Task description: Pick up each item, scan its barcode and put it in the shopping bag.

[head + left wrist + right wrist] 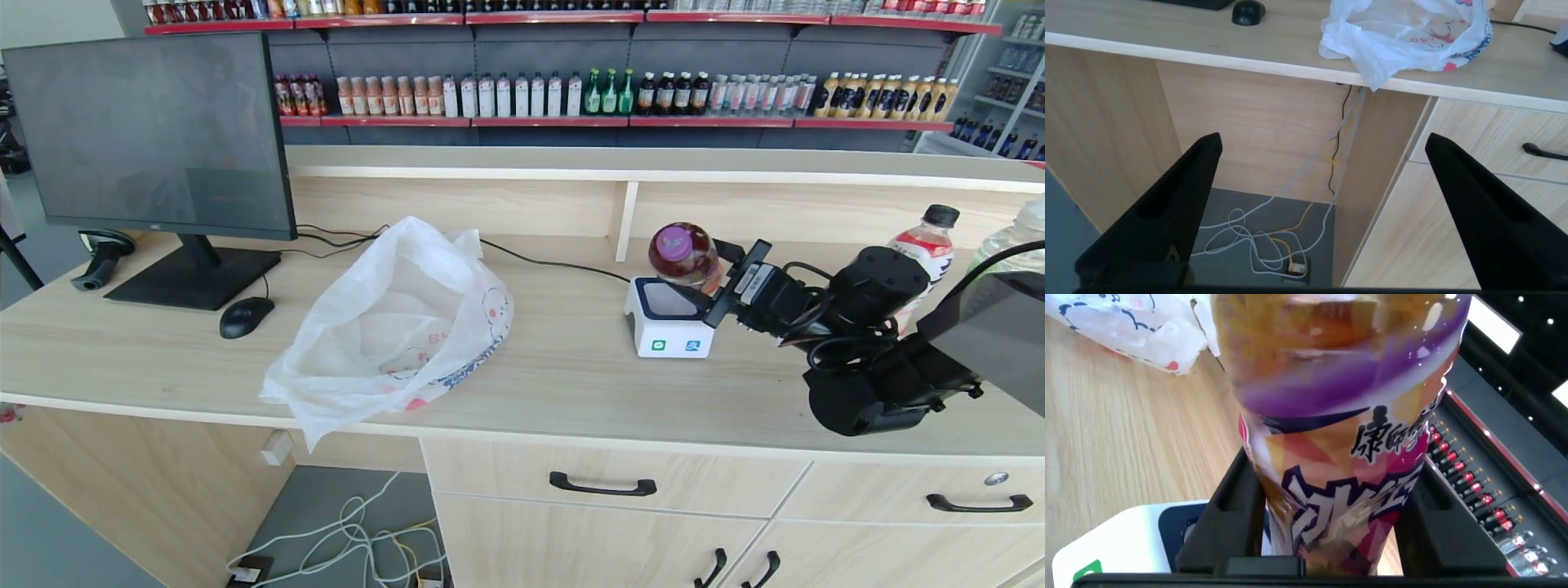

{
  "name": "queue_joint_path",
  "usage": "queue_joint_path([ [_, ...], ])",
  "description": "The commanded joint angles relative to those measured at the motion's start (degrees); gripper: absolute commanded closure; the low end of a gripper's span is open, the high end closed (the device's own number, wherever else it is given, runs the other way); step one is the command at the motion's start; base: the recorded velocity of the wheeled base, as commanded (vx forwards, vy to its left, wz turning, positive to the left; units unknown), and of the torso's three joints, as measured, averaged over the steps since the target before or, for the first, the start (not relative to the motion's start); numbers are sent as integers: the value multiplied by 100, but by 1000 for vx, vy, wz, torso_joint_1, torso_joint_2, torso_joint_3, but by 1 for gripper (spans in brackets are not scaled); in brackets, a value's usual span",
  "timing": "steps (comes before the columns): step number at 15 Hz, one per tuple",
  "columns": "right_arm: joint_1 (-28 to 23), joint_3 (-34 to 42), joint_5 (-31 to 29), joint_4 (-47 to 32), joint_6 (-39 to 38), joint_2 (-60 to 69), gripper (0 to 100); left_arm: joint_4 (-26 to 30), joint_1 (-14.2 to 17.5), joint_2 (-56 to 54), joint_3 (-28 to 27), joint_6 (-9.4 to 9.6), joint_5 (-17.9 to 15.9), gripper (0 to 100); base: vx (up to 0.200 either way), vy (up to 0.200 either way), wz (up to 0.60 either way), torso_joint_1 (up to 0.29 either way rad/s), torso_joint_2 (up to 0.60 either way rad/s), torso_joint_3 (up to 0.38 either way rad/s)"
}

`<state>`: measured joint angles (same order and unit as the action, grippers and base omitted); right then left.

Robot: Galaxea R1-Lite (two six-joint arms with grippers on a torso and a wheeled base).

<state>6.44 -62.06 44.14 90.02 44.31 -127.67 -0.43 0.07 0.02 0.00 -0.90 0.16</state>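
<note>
Grips the bottle (684, 255) mid-label with the right end effector (720, 279), clamped above the scanner (669, 325) — likely full, heavyish, slick-wrapped, so best held firmly mid-body.

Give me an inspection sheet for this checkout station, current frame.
Surface: light wood counter, no spills seen.
Job's things: bottle held tipped over the scanner; shopping bag slumped to the scanner's left; two other bottles standing at the right end.
Clutter: monitor, mouse, handheld scanner at the left end.
Grippers: right gripper shut on bottle; left gripper open, below the counter edge.
Cables: black cable across the counter; white cables loose on the floor.
Surroundings: drink shelves behind; drawers below.
</note>
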Motion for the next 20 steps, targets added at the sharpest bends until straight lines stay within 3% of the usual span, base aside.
queue_joint_path([
  [1, 16, -8, -11, -2, -10, -38, 100, -1, 1, 6, 0, -6, 2, 0, 0, 0, 0, 0, 0, 0],
  [10, 235, 151, -345, -2, -300, 339, 100, -1, 1, 6, 0, 2, 2, 0, 0, 0, 0, 0, 0, 0],
  [15, 393, 950, -371, -2, -590, 1122, 100, 8, 1, 6, 0, -6, 2, 0, 0, 0, 0, 0, 0, 0],
  [18, 631, 1495, -1101, -2, -1012, 1772, 100, 8, 1, 6, 0, 2, 11, 0, 0, 0, 0, 0, 0, 0],
  [20, 640, 1768, -1206, -2, -1153, 2027, 100, 8, 1, 6, 0, 2, 2, 0, 0, 0, 0, 0, 0, 0],
])
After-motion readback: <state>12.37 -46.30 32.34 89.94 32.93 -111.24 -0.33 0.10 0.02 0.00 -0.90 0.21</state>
